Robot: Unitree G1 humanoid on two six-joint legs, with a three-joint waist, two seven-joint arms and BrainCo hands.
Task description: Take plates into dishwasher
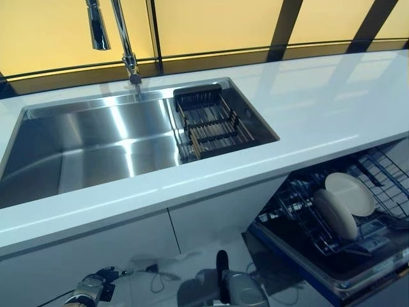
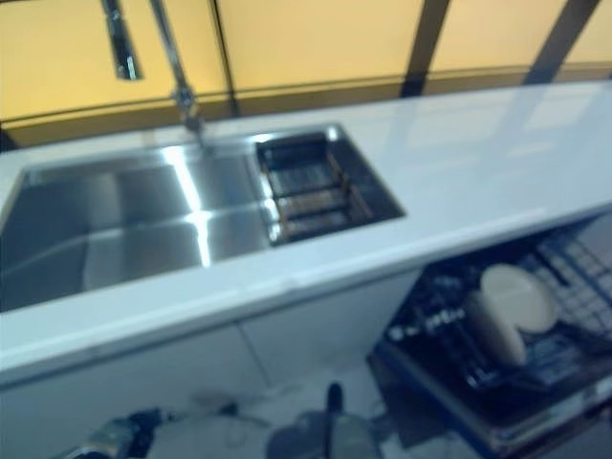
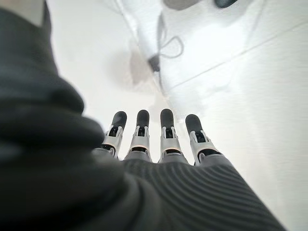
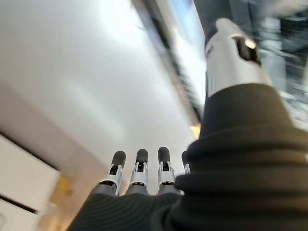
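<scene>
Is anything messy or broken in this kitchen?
Nothing stands out. Two plates stand neatly in the open dishwasher rack, the sink holds only its dark drainer basket, and the counter shows no spill. The left hand and right hand hang open, holding nothing.

2 plates (image 2: 512, 306) in dishwasher rack (image 2: 574, 359)

My left hand (image 3: 159, 159) hung low with its fingers (image 3: 167, 130) held straight in a row, gripping nothing. My right hand (image 4: 144, 185) was likewise empty, its fingers (image 4: 139, 168) stretched out side by side and the thumb (image 4: 233, 53) raised apart.
</scene>
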